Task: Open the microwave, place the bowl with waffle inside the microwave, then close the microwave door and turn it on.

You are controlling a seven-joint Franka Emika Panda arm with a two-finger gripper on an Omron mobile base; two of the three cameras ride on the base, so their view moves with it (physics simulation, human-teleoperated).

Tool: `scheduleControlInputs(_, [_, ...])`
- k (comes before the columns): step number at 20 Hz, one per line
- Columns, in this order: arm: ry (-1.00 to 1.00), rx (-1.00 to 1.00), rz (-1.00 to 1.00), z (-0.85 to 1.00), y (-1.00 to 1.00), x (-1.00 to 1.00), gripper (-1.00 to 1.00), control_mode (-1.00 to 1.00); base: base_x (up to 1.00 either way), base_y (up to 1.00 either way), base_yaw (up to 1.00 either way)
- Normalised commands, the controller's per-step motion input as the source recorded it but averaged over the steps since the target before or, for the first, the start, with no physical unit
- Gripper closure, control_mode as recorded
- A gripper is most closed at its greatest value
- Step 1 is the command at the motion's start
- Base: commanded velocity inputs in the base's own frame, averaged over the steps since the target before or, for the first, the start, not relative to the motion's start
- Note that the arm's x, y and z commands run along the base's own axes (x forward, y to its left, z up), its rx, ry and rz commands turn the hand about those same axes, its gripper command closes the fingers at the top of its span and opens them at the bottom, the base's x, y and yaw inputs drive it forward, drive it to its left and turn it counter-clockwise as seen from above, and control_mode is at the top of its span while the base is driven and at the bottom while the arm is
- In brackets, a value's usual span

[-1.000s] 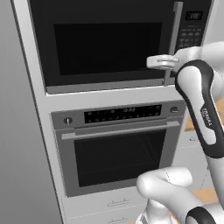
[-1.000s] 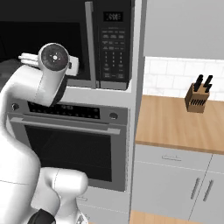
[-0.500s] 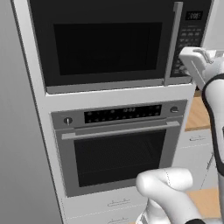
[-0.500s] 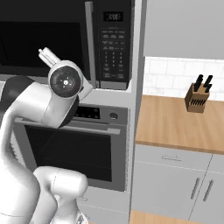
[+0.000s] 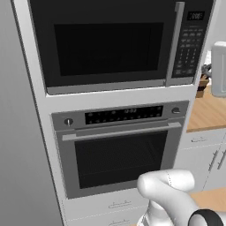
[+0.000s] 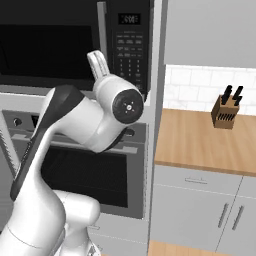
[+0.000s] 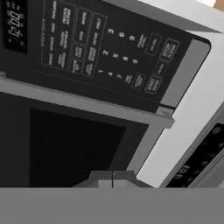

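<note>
Grey cabinetry frames a tall appliance column, with a wooden bench (image 6: 200,137) to its right carrying a knife block (image 6: 225,109) against white tile. You face the microwave (image 5: 119,44) built in above the steel-fronted oven (image 5: 119,145); the microwave door (image 5: 103,42), a glossy black panel with a dark rectangular window and a long silver bar handle (image 5: 173,44), looks shut flush, so judging by that you are on the last step, turning it on. The bowl is nowhere to be seen outside, presumably behind that dark window. Your gripper (image 7: 112,177) hangs just off the handle's lower end with the jaws pressed together and holding nothing, angled up at the keypad (image 7: 100,48), a flat matte panel of small pale-lettered buttons beside a small display (image 7: 14,24). Next, slide across to the keypad and press the start button squarely with the closed tips, lightly enough not to catch its neighbours.
</note>
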Motion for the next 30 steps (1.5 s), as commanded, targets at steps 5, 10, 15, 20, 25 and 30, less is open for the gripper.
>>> scheduleControlInputs(5, [0.11,0.03,0.00,-0.26,0.00,0.22,1.00,-1.00,0.00,0.00,0.00])
scheduleControlInputs(10, [0.03,0.06,-0.02,-0.12,0.00,0.29,1.00,-1.00,0.00,0.00,0.00])
scheduleControlInputs(15, [0.00,0.07,-0.08,-0.23,0.00,0.42,1.00,-1.00,0.00,0.00,0.00])
scheduleControlInputs(20, [0.00,0.06,-0.09,-0.24,0.00,0.37,1.00,-1.00,0.00,0.00,0.00])
scheduleControlInputs(25, [0.00,0.06,-0.09,-0.10,0.01,0.47,1.00,-1.00,0.00,0.00,0.00])
scheduleControlInputs(30, [0.00,0.07,-0.09,-0.13,0.00,0.55,1.00,-1.00,0.00,0.00,0.00])
